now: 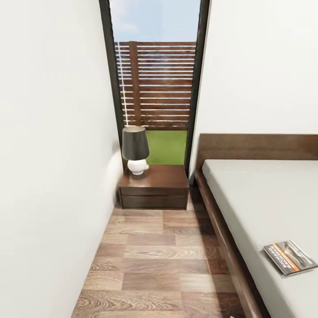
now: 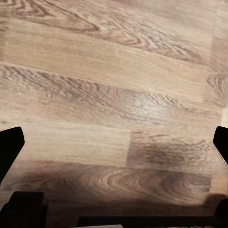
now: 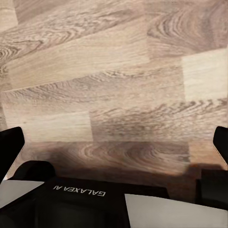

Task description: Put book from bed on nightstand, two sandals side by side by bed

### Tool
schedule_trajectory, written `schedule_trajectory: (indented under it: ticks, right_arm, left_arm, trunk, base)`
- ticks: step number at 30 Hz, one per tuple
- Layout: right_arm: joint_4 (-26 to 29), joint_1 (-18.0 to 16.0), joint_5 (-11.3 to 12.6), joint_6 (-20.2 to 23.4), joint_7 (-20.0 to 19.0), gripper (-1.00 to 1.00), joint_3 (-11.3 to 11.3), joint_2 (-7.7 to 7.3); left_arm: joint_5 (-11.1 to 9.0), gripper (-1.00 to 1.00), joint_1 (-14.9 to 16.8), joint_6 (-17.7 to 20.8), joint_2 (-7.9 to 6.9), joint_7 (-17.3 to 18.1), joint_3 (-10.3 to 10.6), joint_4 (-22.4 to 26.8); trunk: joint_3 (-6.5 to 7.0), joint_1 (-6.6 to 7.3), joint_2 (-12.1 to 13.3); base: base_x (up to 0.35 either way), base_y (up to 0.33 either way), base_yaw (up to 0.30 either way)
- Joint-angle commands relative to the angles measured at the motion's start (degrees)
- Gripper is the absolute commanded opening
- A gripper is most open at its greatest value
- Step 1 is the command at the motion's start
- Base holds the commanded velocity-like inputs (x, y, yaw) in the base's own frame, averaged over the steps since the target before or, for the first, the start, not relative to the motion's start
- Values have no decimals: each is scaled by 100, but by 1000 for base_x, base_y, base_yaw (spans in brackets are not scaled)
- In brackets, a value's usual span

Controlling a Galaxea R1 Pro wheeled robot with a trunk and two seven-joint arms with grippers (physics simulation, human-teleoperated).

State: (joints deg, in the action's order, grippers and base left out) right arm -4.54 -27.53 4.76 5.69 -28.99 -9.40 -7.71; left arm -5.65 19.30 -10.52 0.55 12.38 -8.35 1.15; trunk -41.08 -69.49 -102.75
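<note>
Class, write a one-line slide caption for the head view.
Book lies on the bed; a lamp stands on the nightstand by the window.

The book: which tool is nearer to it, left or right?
Right, probably. The book lies at the head view's right side; the left tool and the right tool both hang over floor.

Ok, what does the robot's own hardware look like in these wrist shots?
Both grippers have black jaws, seen as dark tips at the picture's side edges. The right gripper sits ahead of a black body printed "GALAXEA AI" in white, flanked by light-grey panels. The left gripper shows black housing parts. No cables are visible.
</note>
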Motion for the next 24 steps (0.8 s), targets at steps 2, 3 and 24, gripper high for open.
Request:
schedule_trajectory:
  ticks: [2, 3, 24]
  right_arm:
    - [-12, -7, 52, 38, -19, 100, -26, -3]
    - [-12, -7, 52, 38, -19, 100, -26, -3]
    - [-12, -7, 52, 34, -17, 100, -26, -3]
  left_arm:
    - [-59, 100, 4, -3, 2, 37, -18, -3]
    - [-59, 100, 4, -3, 0, 37, -18, -4]
    - [-66, 100, 4, -3, -25, 37, -24, -8]
  trunk:
    - [-5, -2, -2]
    - [-5, -2, -2]
    - [-5, -2, -2]
  base:
    - [264, 0, -134]
    - [263, 0, -210]
    - [201, 0, -65]
